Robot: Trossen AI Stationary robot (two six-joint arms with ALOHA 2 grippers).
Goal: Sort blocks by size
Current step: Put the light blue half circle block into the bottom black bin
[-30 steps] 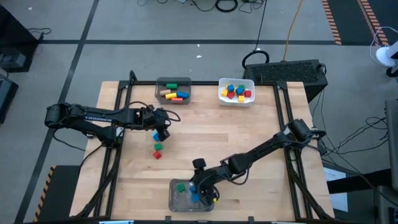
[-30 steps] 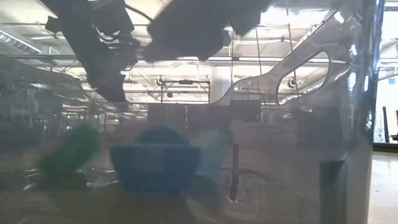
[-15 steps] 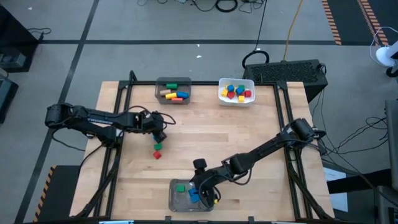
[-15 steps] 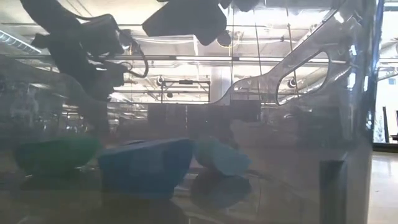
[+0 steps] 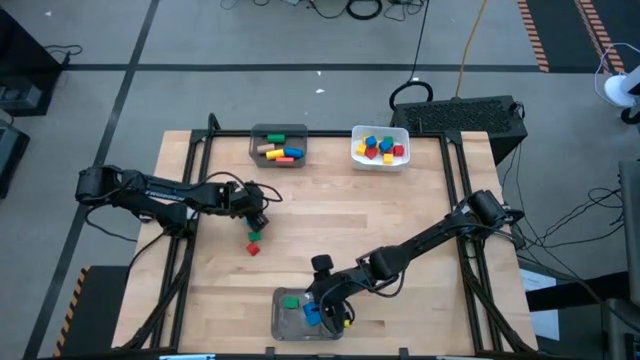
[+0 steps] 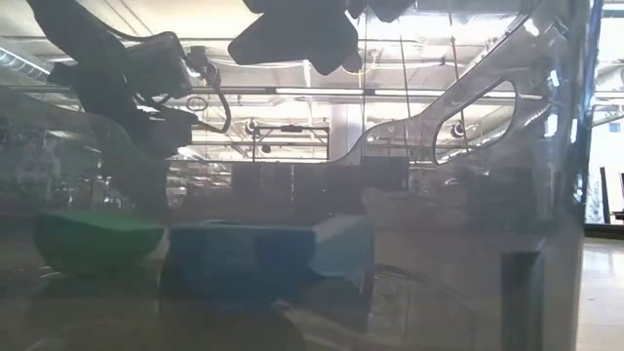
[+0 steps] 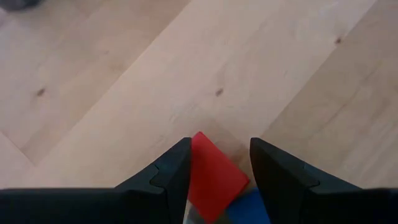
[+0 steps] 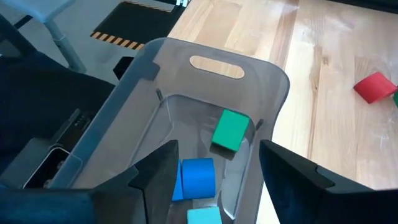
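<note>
Over the clear bin (image 5: 283, 318) at the bench's near edge, the right gripper (image 8: 214, 177) hangs with jaws open and empty above a green block (image 8: 230, 130) and blue block (image 8: 198, 176). The left gripper (image 7: 217, 177), out over bare bench, holds its jaws part open near a red block (image 7: 213, 174). These blocks look light, stiff and smooth, best pinched across flat faces. Two loose blocks (image 5: 253, 242) lie nearby with open room around them.

Legible text, labels, brands, numbers, signs: one brand name found. Pale lettering runs along the left arm (image 5: 150, 188) in the high view, reading TROSSEN. Yellow-and-black hazard striping (image 8: 126, 37) lies on the floor beyond the clear bin (image 8: 214, 67) in the right wrist view; it carries no words.
</note>
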